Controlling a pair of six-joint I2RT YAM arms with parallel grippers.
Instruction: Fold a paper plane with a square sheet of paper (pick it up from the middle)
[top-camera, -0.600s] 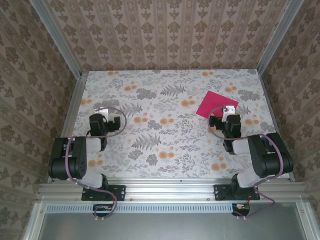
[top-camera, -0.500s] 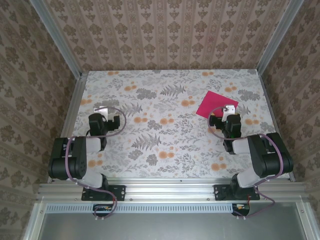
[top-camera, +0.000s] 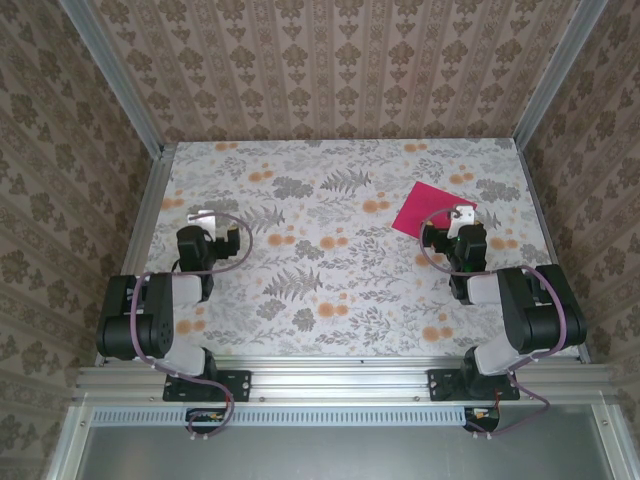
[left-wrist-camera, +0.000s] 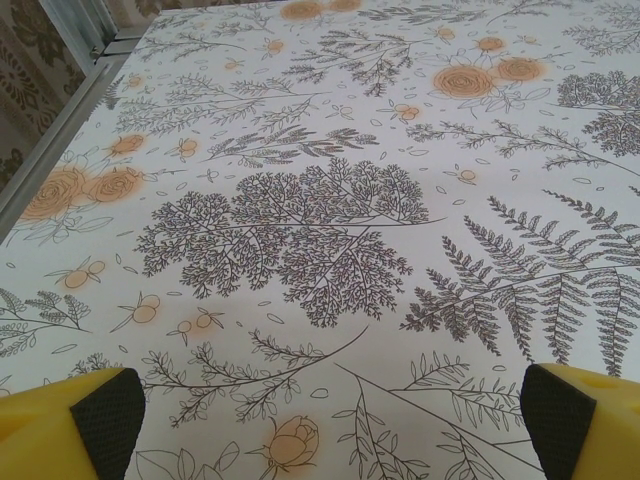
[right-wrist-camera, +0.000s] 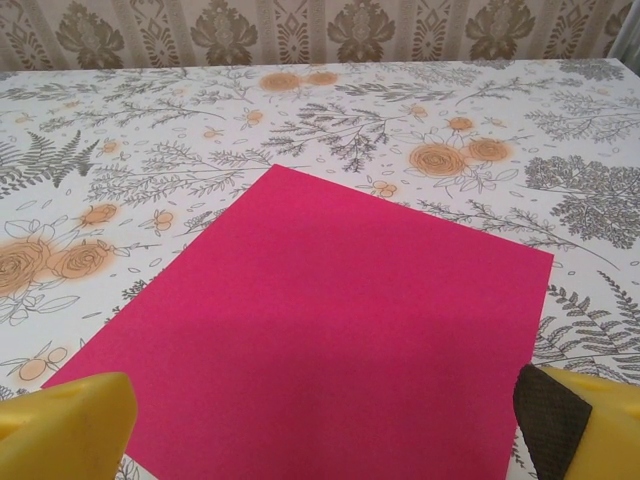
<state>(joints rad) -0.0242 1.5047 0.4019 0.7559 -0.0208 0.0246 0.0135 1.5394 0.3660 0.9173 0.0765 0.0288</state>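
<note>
Right, starting at the near edge: both arms sit folded back close to their bases, and nothing is in either one's grasp. The left gripper (top-camera: 205, 218) hovers over the bare left side of the table (top-camera: 330, 300), jaws spread as wide as they go. In its wrist view the left gripper (left-wrist-camera: 320, 430) frames printed ferns and orange flowers and no paper at all, so I'd judge it is parked clear to leave its partner room. Over on the right, the right gripper (top-camera: 458, 216) is just as wide open and empty, poised at the near edge of the square sheet of paper (top-camera: 425, 206). From the wrist, the right gripper (right-wrist-camera: 320, 440) has one jaw at each lower corner of the view and the square sheet of paper (right-wrist-camera: 330, 340) spreads out between and beyond them. The sheet lies flat and uncreased, turned corner-on, one point aimed at the far wall. That straddling stance makes sense: the task wants the sheet taken from the middle, and the middle lies a little ahead of the jaws, not under them yet. Expect a reach forward and down — thin paper flat on a table will be fiddly to pinch. Beyond the sheet there is flowered table up to the patterned back wall (right-wrist-camera: 320, 30).
</note>
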